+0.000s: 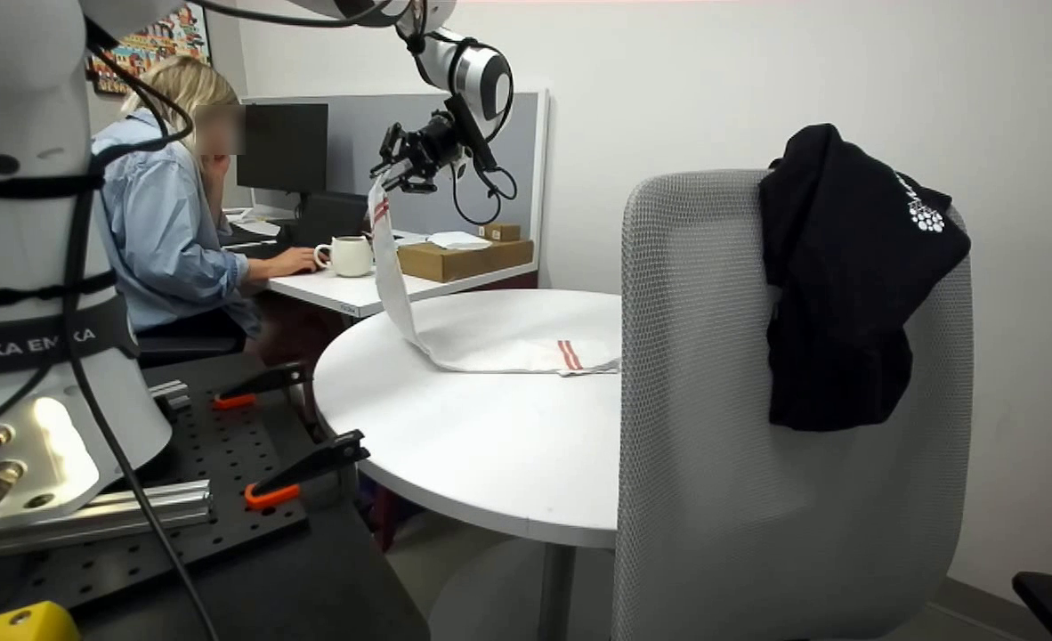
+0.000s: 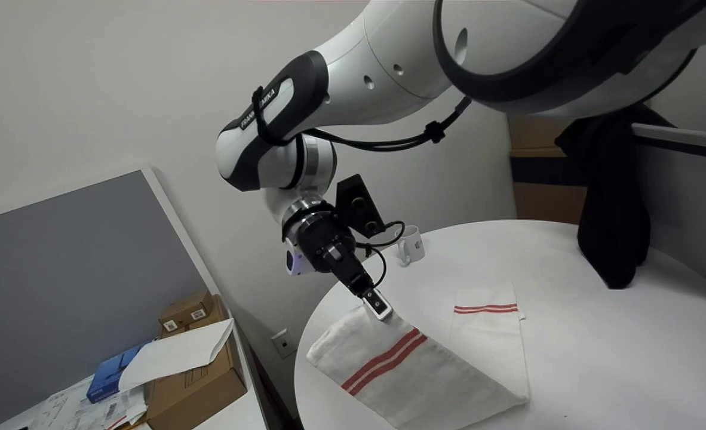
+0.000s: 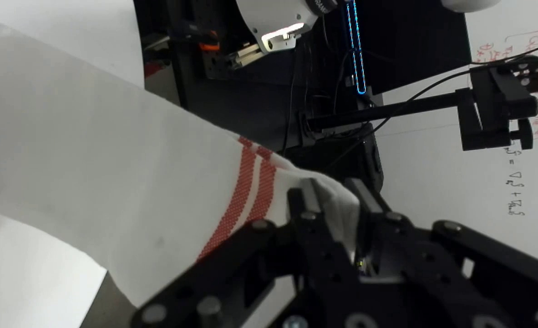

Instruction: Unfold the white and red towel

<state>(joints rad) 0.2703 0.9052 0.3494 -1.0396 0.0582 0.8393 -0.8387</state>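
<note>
The white and red towel (image 1: 508,352) is a long white strip with a pair of red stripes near each end. Part of it lies on the round white table (image 1: 490,445), and the other end is lifted. The gripper (image 1: 388,174) holds that end well above the table. In an exterior view the raised towel (image 2: 389,364) slants up to the gripper (image 2: 378,306), and the other striped end lies flat. In the wrist view the towel (image 3: 114,150) runs left from the gripper (image 3: 337,196); its bunched end sits between the fingers.
A grey mesh chair (image 1: 695,401) with a black garment (image 1: 855,276) stands against the table. A white mug (image 2: 411,246) stands near the table's edge. A desk with a cardboard box (image 1: 468,261) and a seated person (image 1: 170,223) are beside the table.
</note>
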